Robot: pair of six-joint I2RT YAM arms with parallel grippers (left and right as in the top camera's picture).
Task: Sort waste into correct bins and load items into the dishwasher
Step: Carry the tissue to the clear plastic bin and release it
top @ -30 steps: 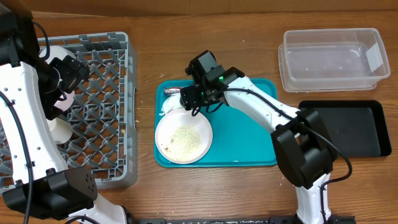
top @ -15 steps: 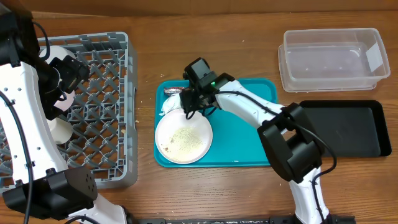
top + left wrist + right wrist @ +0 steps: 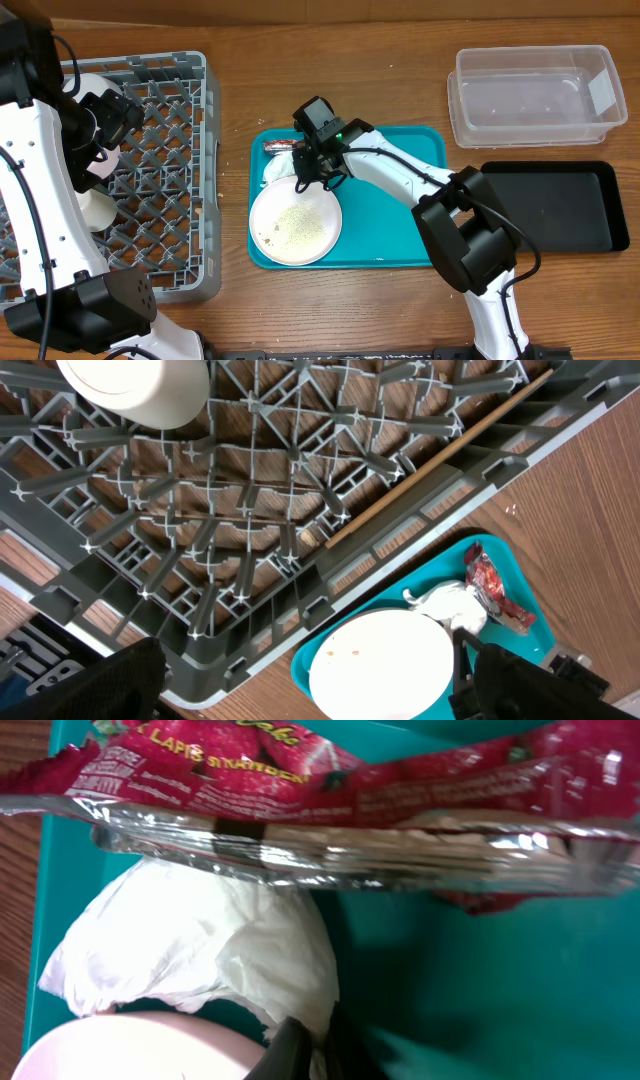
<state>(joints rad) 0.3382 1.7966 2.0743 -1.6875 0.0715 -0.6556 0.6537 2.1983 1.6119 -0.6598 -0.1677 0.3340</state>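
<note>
Warm brown wooden table (image 3: 330, 60)

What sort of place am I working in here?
Likely a staged dish-clearing bench, not a real kitchen: wooden table, grey dish rack, teal tray holding a plate of crumbs, clear tub.

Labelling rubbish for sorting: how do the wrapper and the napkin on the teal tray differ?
The wrapper is shiny red and silver; the napkin is plain white. The wrapper lies long and flat; the napkin is crumpled. The right gripper pinches the napkin, not the wrapper. Both lie on the teal tray, side by side.
</note>
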